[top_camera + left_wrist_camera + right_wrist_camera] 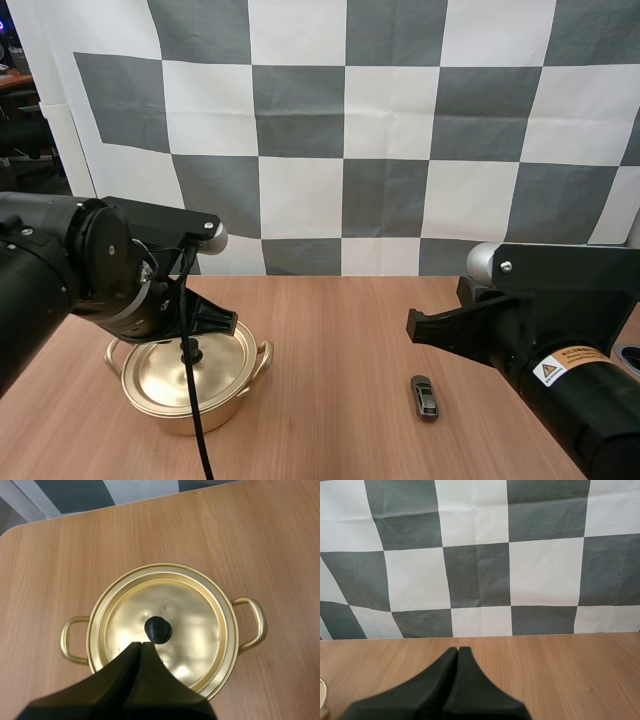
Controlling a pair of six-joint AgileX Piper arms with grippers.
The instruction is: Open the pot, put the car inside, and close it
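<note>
My left claw (141, 647) is pinched shut just short of the knob (158, 629) on the lid (192, 622) — the pot (160, 405) sits lower left in the high view. The car (425, 396) lies lower right on the counter (330, 340) (long axis up-frame) — nearer my right claw (458, 652), also shut.

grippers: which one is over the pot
The left gripper: shut, it hangs above the black knob of the lid on the pot. The right gripper, also shut, is off to the side, nearer the car.
</note>
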